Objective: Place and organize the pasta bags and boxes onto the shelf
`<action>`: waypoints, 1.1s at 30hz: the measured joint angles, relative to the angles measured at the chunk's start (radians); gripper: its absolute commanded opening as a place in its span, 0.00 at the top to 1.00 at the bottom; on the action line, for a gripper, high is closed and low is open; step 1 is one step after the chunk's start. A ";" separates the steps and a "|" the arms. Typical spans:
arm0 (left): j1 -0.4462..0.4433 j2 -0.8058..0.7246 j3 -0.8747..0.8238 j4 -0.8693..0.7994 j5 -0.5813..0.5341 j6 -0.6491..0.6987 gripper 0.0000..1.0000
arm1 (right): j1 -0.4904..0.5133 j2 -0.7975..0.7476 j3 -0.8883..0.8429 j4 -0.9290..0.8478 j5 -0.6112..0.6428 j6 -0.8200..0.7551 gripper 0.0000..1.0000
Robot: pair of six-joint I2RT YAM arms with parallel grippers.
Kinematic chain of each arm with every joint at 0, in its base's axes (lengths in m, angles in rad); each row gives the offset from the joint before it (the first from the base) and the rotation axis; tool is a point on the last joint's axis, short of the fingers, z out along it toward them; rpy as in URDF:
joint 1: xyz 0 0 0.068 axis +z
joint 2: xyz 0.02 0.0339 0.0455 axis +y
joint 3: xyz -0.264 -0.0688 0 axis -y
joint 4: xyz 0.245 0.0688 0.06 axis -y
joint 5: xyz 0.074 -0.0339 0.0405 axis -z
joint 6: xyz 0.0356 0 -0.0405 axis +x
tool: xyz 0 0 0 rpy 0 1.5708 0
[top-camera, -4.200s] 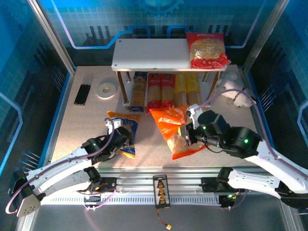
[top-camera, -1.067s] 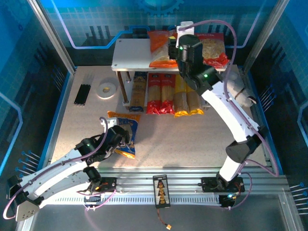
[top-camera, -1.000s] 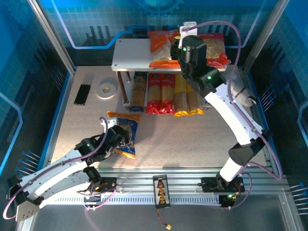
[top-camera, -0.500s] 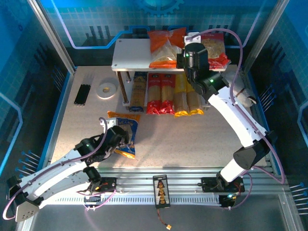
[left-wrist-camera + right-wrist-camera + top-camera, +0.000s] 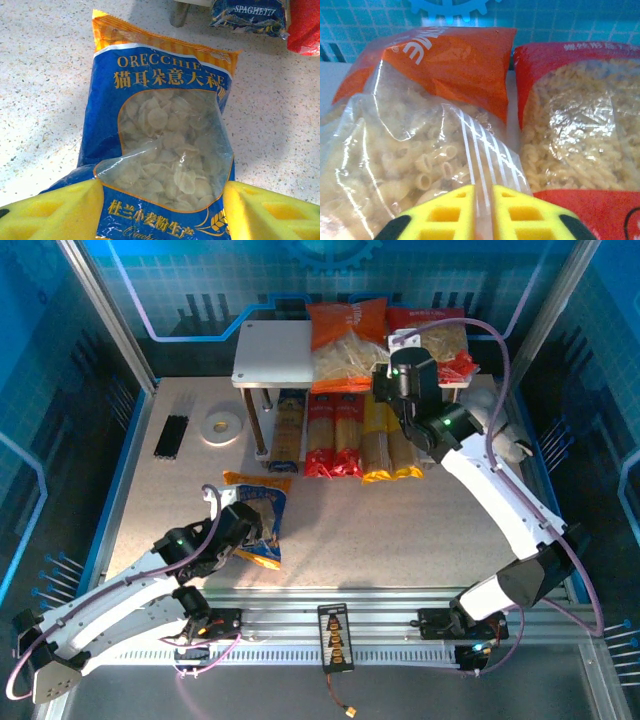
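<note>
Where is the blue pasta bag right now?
The blue pasta bag lies flat on the table, front left in the top view, right at the left end effector, in front of the shelf.

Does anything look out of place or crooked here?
The blue-orange bag lies askew on the table, apart from the shelf, below the open left gripper. On the top board the orange bag seems to overhang the front edge, its film pinched by the right gripper.

Atop the shelf (image 5: 272, 350) lie orange bag (image 5: 345, 340) and red bag (image 5: 440, 338); spaghetti packs (image 5: 345, 435) apparently beneath; blue bag (image 5: 262, 522) well apart.
</note>
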 measured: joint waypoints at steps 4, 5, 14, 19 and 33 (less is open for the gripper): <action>0.001 0.015 0.000 -0.014 -0.010 -0.020 0.33 | -0.002 -0.050 -0.011 -0.002 -0.079 0.005 0.58; 0.002 0.019 0.000 -0.014 -0.010 -0.024 0.33 | -0.003 -0.066 -0.011 -0.002 -0.100 0.004 0.58; 0.002 0.057 -0.002 -0.014 -0.008 -0.062 0.35 | 0.072 -0.414 -0.105 -0.016 -0.241 0.012 0.53; 0.002 0.129 -0.004 -0.014 0.012 -0.087 0.34 | 0.223 -0.586 -0.368 -0.035 -0.256 0.069 0.46; 0.078 0.374 0.105 -0.025 0.034 -0.037 0.09 | 0.398 -0.664 -0.797 -0.182 -0.248 0.278 0.43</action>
